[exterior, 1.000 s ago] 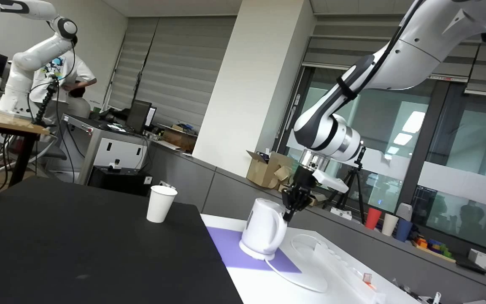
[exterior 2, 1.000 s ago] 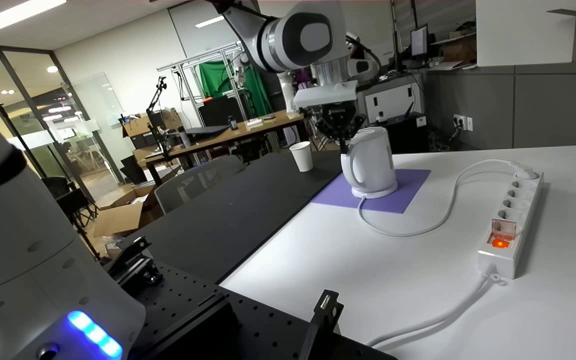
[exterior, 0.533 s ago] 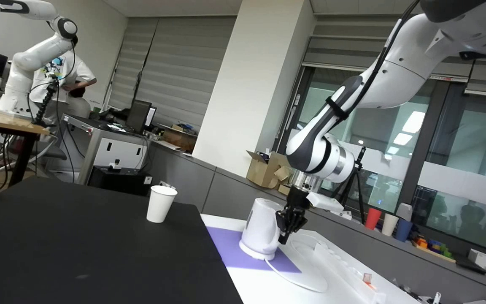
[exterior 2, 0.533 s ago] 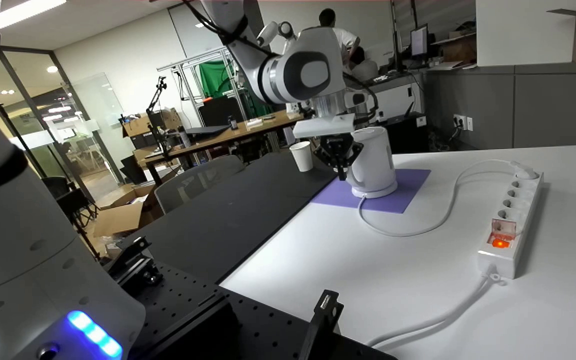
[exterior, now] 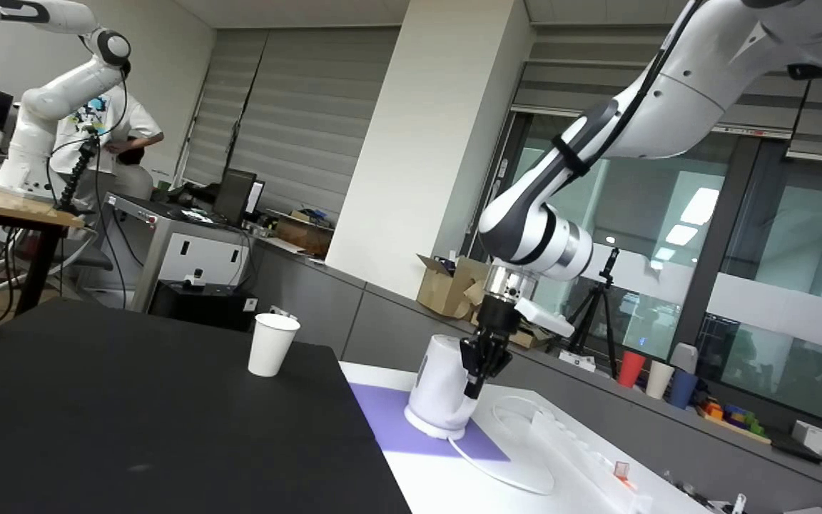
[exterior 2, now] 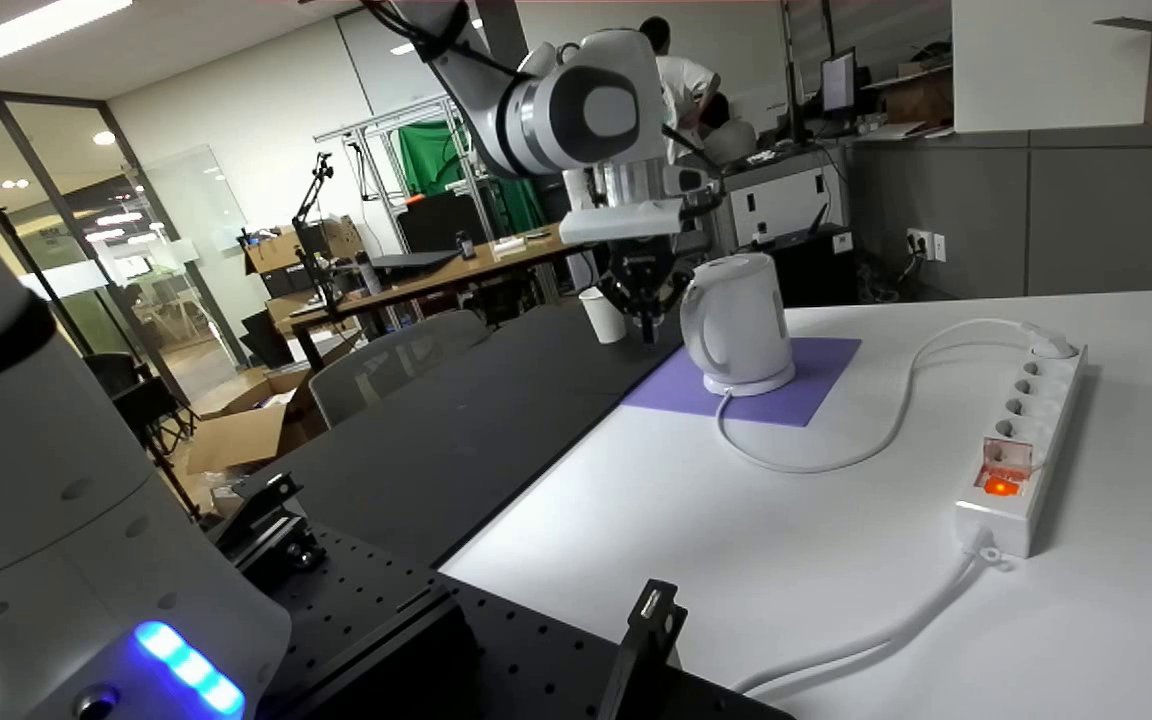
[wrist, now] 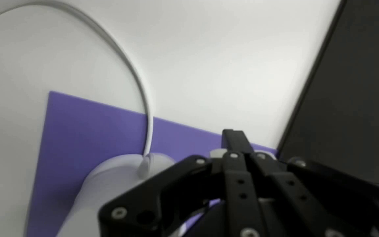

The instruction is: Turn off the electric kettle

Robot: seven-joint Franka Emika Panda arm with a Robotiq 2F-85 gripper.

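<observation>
Behind the fingers [exterior: 474,388] — kettle [exterior: 435,385], part-hidden

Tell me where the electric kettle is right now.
In an exterior view, the electric kettle stands on a purple sheet, with the gripper close by at picture left and the power strip farther off at picture right.

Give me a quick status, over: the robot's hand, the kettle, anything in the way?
Hand shut and empty, beside kettle. Kettle upright on purple mat; on or off, can't tell. Paper cup on black table, likely no obstacle.
</observation>
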